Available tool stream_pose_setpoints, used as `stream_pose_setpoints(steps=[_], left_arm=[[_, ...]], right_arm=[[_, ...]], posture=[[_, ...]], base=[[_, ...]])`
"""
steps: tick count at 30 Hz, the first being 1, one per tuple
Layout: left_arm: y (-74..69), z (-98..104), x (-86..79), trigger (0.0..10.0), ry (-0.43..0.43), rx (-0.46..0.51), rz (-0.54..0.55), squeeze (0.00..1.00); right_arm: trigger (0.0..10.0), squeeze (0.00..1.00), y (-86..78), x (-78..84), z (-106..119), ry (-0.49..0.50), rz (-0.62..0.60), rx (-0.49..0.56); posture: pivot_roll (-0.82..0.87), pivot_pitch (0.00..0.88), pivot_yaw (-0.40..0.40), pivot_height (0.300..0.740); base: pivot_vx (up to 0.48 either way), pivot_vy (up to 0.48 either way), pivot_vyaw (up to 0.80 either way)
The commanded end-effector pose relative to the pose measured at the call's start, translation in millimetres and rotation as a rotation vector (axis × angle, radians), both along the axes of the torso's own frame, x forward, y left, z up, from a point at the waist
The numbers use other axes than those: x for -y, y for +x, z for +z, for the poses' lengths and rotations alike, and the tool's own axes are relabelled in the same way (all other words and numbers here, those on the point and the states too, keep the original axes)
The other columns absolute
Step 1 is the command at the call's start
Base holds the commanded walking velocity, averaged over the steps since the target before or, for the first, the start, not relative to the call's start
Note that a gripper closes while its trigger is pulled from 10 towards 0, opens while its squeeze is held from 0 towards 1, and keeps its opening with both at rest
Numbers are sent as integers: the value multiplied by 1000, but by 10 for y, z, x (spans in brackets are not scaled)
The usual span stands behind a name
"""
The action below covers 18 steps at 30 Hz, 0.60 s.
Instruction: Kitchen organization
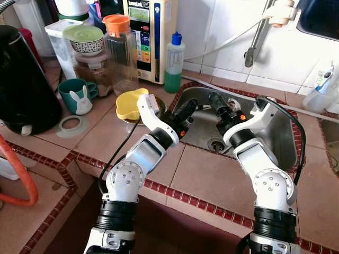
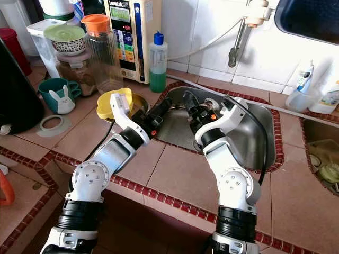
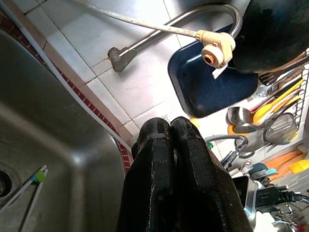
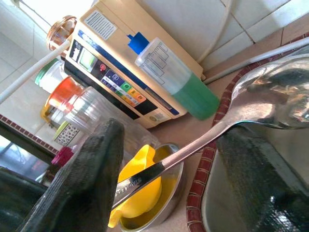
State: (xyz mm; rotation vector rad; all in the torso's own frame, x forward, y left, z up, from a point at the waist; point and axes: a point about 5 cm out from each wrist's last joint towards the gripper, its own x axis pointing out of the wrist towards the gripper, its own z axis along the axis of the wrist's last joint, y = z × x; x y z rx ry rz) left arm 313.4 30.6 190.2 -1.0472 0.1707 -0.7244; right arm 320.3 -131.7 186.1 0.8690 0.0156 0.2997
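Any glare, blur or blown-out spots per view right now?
Left eye view: sharp, daylight, sheen on the sink. Left wrist view: shut left gripper soft, close to the lens. Right wrist view: spoon glares, window corner blown out, right gripper's fingers blurred.

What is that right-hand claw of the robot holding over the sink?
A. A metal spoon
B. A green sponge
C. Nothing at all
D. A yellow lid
A: in the right wrist view a shiny metal spoon runs between the two black fingers of the right gripper, which hangs over the steel sink.
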Motion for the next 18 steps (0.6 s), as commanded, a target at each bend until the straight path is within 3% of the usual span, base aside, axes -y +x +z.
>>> stream_pose_setpoints(steps=[1, 10, 18], left_arm=[[-101, 168, 344, 10000, -101, 0, -82, 0], [-125, 154, 351, 10000, -109, -12, -95, 0], [-140, 156, 366, 10000, -115, -12, -107, 0]], right_arm=[[0, 0, 9, -17, 135, 21, 1, 50], [0, 0, 64, -62, 180, 171, 11, 39], [0, 0, 80, -87, 194, 194, 22, 35]], posture=[[42, 0, -15, 740], [44, 0, -17, 740], [41, 0, -17, 740]], base=[[0, 0, 0], [0, 0, 0], [0, 0, 0]])
